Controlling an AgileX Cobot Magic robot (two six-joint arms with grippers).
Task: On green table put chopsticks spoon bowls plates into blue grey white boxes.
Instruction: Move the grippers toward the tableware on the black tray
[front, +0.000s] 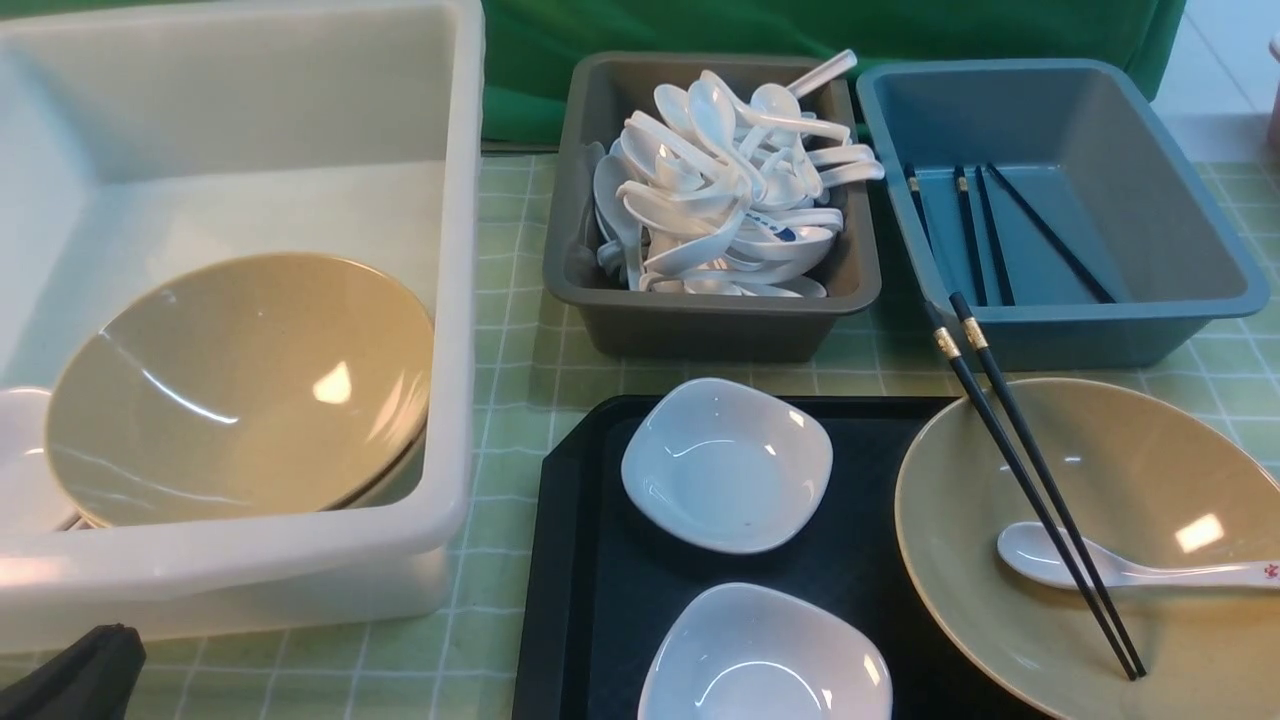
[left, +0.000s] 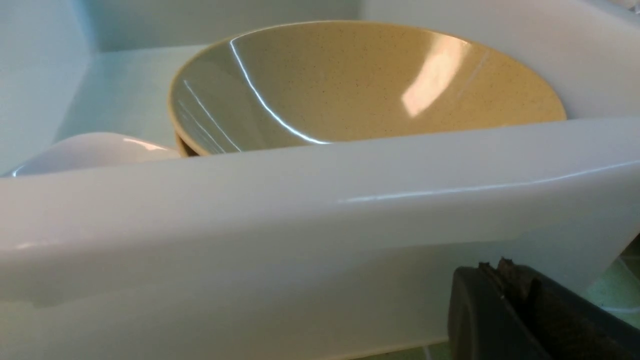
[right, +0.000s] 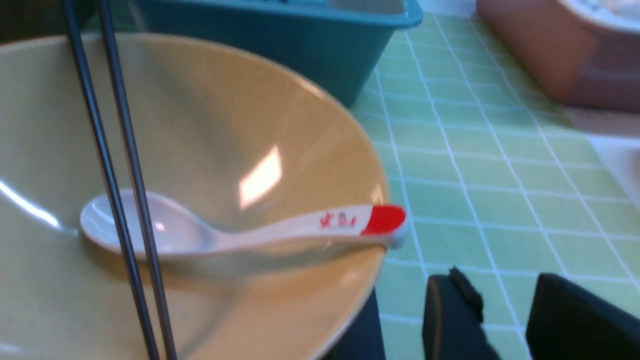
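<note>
Tan bowl (front: 1130, 450) with chopsticks (front: 1043, 490) and spoon (front: 1050, 555) beside spread, empty right jaws; left jaws shut, empty.

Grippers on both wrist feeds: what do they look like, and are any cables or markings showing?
Both are matte black. The right gripper shows two blocky, round-edged fingers. The left gripper shows as one dark slab with a rough, frayed-looking ridge. No cables or markings are visible.
</note>
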